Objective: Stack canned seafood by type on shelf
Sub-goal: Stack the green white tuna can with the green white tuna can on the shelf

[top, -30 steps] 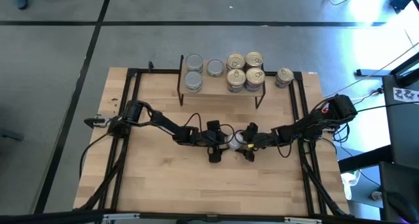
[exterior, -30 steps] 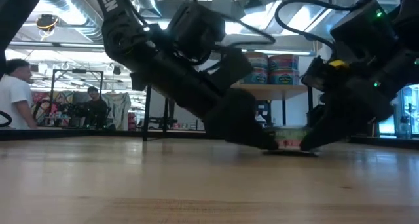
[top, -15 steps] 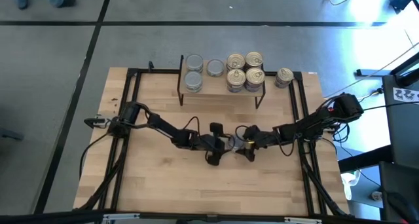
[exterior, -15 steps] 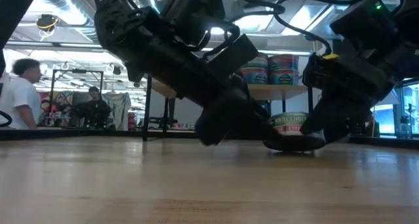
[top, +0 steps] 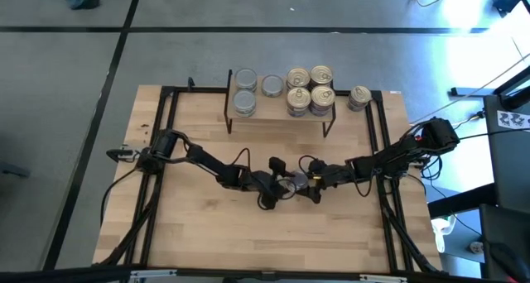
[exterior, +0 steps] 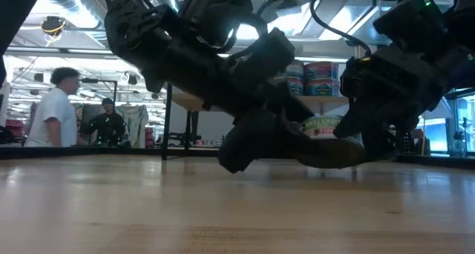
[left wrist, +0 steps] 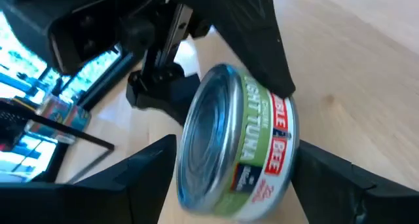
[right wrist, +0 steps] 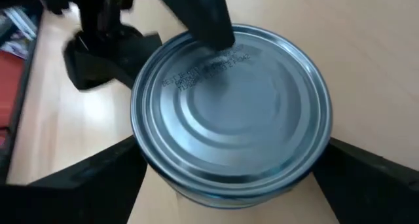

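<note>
two pincers meet over one tin mid-surface: the left pincer (top: pixel 286 186) and the right pincer (top: pixel 308 184) face each other across a silver-lidded tuna can (top: pixel 293 180), roughly at 6 o'clock from the shelf (top: pixel 281 111). the left wrist view shows the can (left wrist: pixel 239 145) tilted on edge, its green label outward, wedged between the left pincer's two dark fingers (left wrist: pixel 334 178), which press on its rim and base; the left pincer thus reads as grasping the can. the right wrist view shows the plain lid (right wrist: pixel 232 109) facing that camera, with the right pincer's fingers (right wrist: pixel 366 168) spread wide to either side and apparently not touching: released. in the low view the can (exterior: pixel 323 126) appears lifted clear of the surface (exterior: pixel 237 209). judged step: a handover or regrasp. to do it well, the receiving pincer should close squarely across the can's wall before the other lets go, keeping the tin level. its destination is probably the silver-lidded cans (top: pixel 245 89) at the shelf's 9 o'clock end, apart from the gold-lidded cans (top: pixel 310 89) at the 3 o'clock end; one stray can (top: pixel 359 97) sits just beyond the shelf.
</note>
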`<state>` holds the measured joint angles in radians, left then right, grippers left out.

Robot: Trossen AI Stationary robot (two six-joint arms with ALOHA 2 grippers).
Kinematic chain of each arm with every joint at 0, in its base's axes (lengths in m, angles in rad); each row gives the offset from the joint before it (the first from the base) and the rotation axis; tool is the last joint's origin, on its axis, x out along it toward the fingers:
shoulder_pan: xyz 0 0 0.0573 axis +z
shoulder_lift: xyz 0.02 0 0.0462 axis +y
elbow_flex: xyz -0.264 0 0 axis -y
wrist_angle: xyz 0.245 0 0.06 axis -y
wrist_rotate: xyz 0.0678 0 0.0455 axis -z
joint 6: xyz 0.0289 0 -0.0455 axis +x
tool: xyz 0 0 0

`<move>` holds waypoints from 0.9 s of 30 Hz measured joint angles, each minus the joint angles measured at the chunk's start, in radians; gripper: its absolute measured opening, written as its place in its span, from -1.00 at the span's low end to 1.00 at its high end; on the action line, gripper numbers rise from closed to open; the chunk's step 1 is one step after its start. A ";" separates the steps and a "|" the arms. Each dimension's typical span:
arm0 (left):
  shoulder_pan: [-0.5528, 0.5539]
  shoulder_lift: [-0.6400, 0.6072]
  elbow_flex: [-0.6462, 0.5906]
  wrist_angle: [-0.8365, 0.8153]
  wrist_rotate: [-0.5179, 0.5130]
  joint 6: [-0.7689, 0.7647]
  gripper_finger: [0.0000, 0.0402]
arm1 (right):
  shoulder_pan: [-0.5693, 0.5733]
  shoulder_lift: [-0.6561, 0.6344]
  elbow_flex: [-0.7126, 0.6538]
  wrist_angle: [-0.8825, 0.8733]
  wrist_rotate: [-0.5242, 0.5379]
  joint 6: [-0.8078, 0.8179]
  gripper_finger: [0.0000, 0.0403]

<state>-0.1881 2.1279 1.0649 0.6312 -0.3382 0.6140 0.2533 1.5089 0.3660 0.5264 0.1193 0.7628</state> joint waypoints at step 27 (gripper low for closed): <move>-0.054 -0.248 -0.005 -0.301 -0.059 -0.564 -0.31 | 0.002 -0.324 -0.002 -0.389 -0.030 -0.164 0.96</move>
<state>-0.2420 1.8796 1.0595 0.3297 -0.3974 0.0504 0.2554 1.1854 0.3641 0.1373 0.0888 0.5988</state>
